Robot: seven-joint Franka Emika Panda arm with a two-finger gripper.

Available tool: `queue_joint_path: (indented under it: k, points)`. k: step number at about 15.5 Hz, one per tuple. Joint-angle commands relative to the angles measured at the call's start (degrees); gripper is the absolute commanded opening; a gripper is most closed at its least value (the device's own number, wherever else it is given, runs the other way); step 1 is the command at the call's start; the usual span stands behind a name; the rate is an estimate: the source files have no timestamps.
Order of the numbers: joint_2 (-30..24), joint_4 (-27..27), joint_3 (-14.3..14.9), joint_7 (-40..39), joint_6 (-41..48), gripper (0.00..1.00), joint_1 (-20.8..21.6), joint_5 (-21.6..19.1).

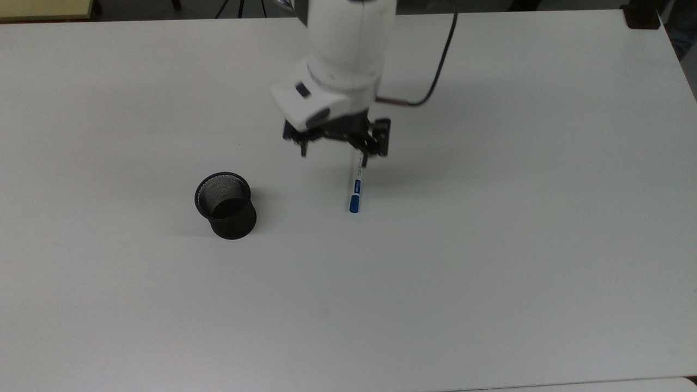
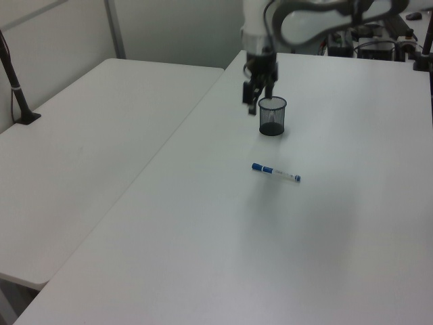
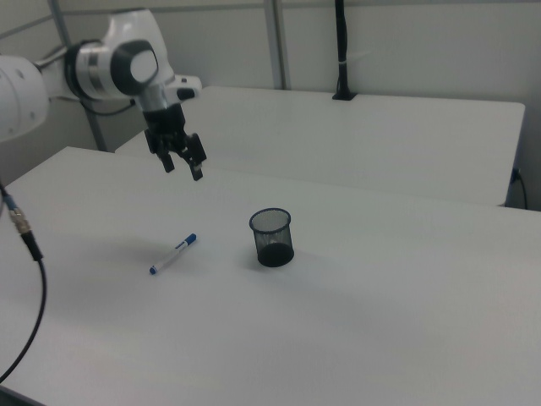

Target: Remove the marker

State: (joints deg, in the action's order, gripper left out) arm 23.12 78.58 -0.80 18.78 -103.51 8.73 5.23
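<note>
The marker (image 1: pixel 355 188) lies flat on the white table (image 1: pixel 490 245), a slim white pen with its blue cap toward the top view's bottom. It also shows in the left view (image 2: pixel 276 173) and the right view (image 3: pixel 172 254). My gripper (image 1: pixel 335 153) hangs open and empty high above the table, well clear of the marker's white end. In the left view the gripper (image 2: pixel 256 100) hovers in front of the black mesh cup (image 2: pixel 272 115). In the right view the gripper (image 3: pixel 183 167) is up and to the left of the cup (image 3: pixel 271 238).
The black mesh cup (image 1: pixel 225 205) stands upright to the top view's left of the marker, with nothing in it. A second white table (image 2: pixel 81 149) adjoins at the left view's left. A dark cable (image 1: pixel 435 71) trails from the arm.
</note>
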Motion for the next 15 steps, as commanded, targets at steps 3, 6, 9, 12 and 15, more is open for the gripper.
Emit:
queue_joint_path:
  k: [3, 6, 9, 12, 15]
  points:
    - [-15.81, 11.85, 0.1, -8.22, 7.69, 1.0, -4.67, -0.13]
    - [-19.33, 14.39, 0.45, -9.2, 8.76, 1.0, -6.26, -1.0]
    - [-20.57, 15.9, 2.2, -10.87, 9.2, 1.0, -6.0, -1.62]
    - [-20.4, 15.64, 2.64, -11.05, 10.25, 1.0, -6.62, -1.62]
    - [-20.13, 15.55, 2.82, -11.05, 10.61, 1.0, -6.62, -1.62]
